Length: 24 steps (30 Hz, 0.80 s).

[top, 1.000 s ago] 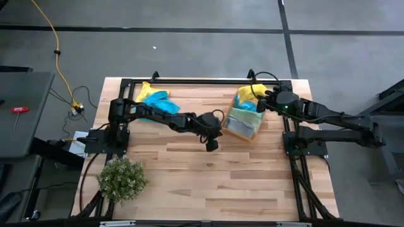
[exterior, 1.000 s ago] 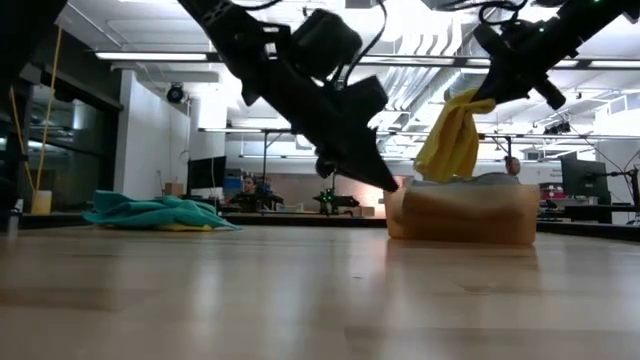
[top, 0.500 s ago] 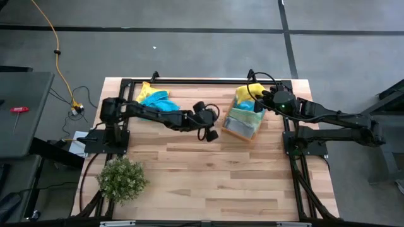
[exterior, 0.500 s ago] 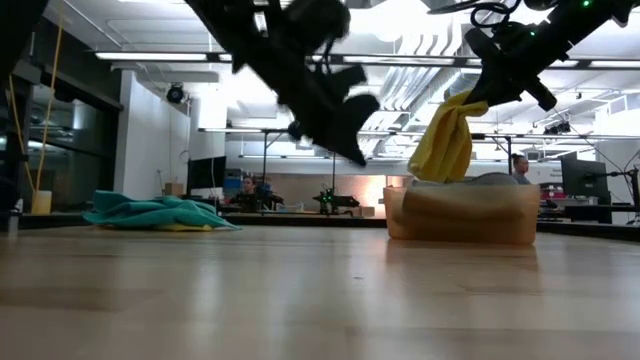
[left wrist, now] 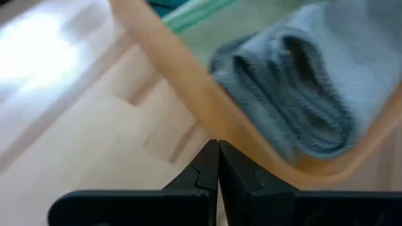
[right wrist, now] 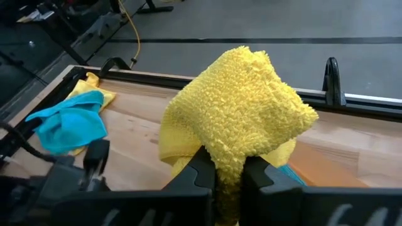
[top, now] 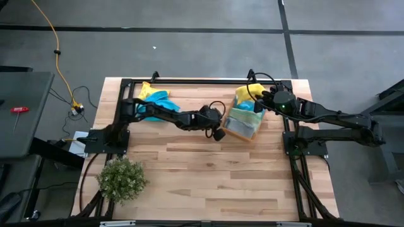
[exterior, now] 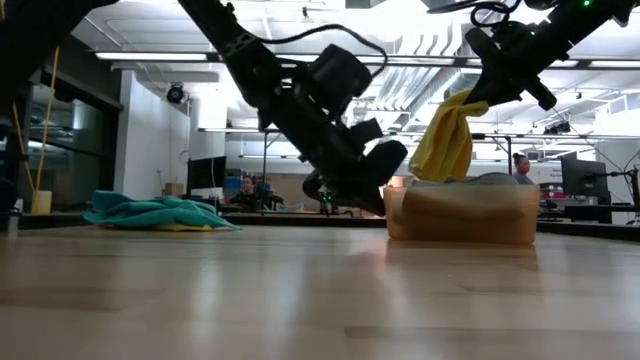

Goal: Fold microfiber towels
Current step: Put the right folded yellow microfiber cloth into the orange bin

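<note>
Two sets of fingers: left closed empty beside bin edge, right gripping yellow towel.

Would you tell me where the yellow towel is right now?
The yellow towel hangs from the shut right claw above the orange bin, at the table's far right.

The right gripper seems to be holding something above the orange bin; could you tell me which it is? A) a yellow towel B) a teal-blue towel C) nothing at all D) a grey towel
A: the right gripper is shut on the yellow towel, which the low view shows hanging from it over the orange bin.
</note>
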{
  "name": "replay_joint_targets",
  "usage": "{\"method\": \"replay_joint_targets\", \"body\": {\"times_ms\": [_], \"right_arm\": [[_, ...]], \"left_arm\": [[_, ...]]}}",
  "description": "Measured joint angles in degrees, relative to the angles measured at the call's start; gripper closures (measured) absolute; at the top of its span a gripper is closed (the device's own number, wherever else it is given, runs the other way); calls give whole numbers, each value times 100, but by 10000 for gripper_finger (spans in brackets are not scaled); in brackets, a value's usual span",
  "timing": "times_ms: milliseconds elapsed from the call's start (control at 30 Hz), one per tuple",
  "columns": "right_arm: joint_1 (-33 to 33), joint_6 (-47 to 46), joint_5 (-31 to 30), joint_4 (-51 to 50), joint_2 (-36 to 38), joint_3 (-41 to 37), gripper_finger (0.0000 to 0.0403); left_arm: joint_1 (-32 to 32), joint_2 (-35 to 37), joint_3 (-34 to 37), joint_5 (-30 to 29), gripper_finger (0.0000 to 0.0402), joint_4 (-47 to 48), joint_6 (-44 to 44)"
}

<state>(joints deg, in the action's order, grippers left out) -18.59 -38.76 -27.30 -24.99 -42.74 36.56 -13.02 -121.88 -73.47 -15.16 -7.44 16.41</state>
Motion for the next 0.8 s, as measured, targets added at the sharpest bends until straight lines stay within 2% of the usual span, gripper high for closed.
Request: {"method": "replay_joint_targets", "body": {"times_ms": [300, 400, 500, 633, 733, 800], "right_arm": [[0, -215, -63, 42, -101, 0, 393], [-3, -258, 251, 568, -323, 0, 393], [-16, -23, 850, 1580, -726, 0, 393], [-254, 121, 1267, 2692, -1480, 2, 396], [-467, 113, 1637, 3295, -2177, 2, 398], [-607, 30, 1662, 3420, -2540, 2, 398]], "left_arm": [[614, -193, -164, 175, 401, -106, -23], [742, -191, -165, 127, 402, -219, -182], [759, -101, -165, 197, 402, -198, -200], [746, -5, -165, 245, 402, -130, -302], [747, -5, -165, 251, 402, -214, -310], [752, 2, -165, 255, 402, -260, -311]]}}
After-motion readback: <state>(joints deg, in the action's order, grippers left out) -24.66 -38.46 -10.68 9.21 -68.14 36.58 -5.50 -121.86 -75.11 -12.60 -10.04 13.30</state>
